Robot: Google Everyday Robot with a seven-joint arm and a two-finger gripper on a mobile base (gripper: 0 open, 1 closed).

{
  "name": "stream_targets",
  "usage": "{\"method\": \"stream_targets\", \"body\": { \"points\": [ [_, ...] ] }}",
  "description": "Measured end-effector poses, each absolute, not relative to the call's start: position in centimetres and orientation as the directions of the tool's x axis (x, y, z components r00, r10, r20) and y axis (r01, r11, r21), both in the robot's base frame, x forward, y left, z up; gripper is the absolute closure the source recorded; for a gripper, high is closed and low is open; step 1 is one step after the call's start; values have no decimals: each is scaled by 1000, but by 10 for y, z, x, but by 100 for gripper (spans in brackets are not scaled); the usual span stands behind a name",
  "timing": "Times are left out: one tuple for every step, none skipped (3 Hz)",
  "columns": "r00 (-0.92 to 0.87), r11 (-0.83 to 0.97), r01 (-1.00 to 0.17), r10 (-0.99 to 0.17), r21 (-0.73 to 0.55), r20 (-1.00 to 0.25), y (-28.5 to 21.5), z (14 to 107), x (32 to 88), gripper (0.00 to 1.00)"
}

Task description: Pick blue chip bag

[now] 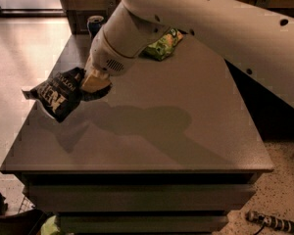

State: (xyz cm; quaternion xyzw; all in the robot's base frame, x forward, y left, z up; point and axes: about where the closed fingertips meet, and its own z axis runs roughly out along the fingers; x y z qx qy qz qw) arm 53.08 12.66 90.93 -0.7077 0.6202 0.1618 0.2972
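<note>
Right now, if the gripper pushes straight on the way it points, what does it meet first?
The blue chip bag: the gripper, near the table's left edge, points down-left straight into it. Behind the bag probably the table top; depth is unclear.
</note>
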Motion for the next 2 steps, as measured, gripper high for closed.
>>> {"method": "stream_targets", "body": {
  "points": [
    [201, -24, -957, -776, -290, -598, 108, 956, 525, 100],
    [210, 29, -934, -761, -355, -614, 86, 993, 521, 100]
  ]
}}
